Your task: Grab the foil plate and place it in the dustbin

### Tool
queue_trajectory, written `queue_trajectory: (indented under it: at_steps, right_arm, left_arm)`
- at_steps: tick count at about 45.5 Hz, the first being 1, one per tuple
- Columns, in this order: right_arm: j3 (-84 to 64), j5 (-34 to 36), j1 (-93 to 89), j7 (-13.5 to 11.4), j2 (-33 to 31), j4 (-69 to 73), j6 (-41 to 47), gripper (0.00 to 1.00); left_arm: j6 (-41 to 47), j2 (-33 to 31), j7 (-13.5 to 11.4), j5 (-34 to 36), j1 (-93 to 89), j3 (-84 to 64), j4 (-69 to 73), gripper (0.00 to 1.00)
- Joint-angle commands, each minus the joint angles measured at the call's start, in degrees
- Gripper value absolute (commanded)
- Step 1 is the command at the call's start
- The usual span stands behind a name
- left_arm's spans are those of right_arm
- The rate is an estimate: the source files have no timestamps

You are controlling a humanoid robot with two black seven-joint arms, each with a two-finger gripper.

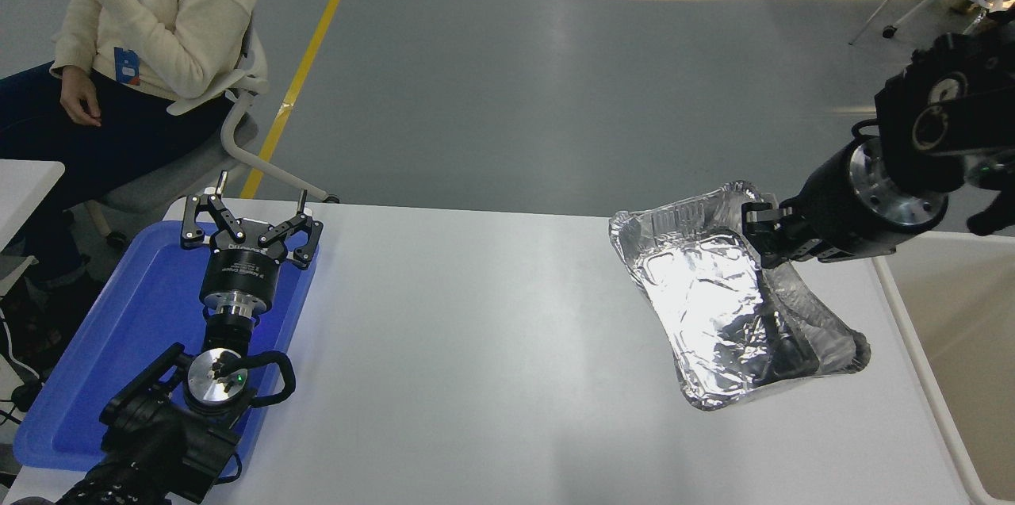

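At the far left a person point(151, 13) sits on a chair beyond the tabletop point(444, 362); near them the blue tray point(119, 330) lies on the tabletop's left end, and the left claw point(252, 226) is parked over it with its fingers spread, gripping nothing; to the right, the foil plate point(714, 307) is tilted, its far right rim caught by the right claw point(763, 239), which is pinching that rim; the plate's body hangs down and to the near left of the claw, seemingly lifted off the tabletop; at the right edge the dustbin point(920, 346) stands just beside the tabletop, close to the plate; judged from this, 1 step looks done, the pick-up; 2 remain, carrying the plate over the dustbin and letting it drop in.
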Motion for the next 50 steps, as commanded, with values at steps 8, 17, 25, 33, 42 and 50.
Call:
queue_trajectory:
  at_steps: [8, 17, 25, 33, 42, 50]
  right_arm:
    - [-5.2, -12.3, -1.4, 0.0, -15.2, -6.2, 7.9, 0.0]
    - [-5.3, -21.2, -3.8, 0.0, -26.2, -11.6, 10.9, 0.0]
    - [-4.1, -26.8, -7.5, 0.2, -34.0, -18.6, 14.5, 0.0]
    - [0.1, -27.9, -13.4, 0.4, -40.0, -27.7, 17.1, 0.0]
    - [9.9, -28.3, -25.4, 0.6, -42.5, -38.0, 17.6, 0.0]
    - [19.8, -28.7, -37.0, 0.7, -43.7, -46.0, 17.6, 0.0]
  left_arm:
    - [0.0, 0.0, 0.0, 0.0, 0.0, 0.0, 0.0, 1.0]
    - [0.0, 0.0, 0.0, 0.0, 0.0, 0.0, 0.1, 1.0]
    - [0.0, 0.0, 0.0, 0.0, 0.0, 0.0, 0.0, 1.0]
    - [0.0, 0.0, 0.0, 0.0, 0.0, 0.0, 0.0, 1.0]
    - [0.0, 0.0, 0.0, 0.0, 0.0, 0.0, 0.1, 1.0]
    - [0.0, 0.0, 0.0, -0.1, 0.0, 0.0, 0.0, 1.0]
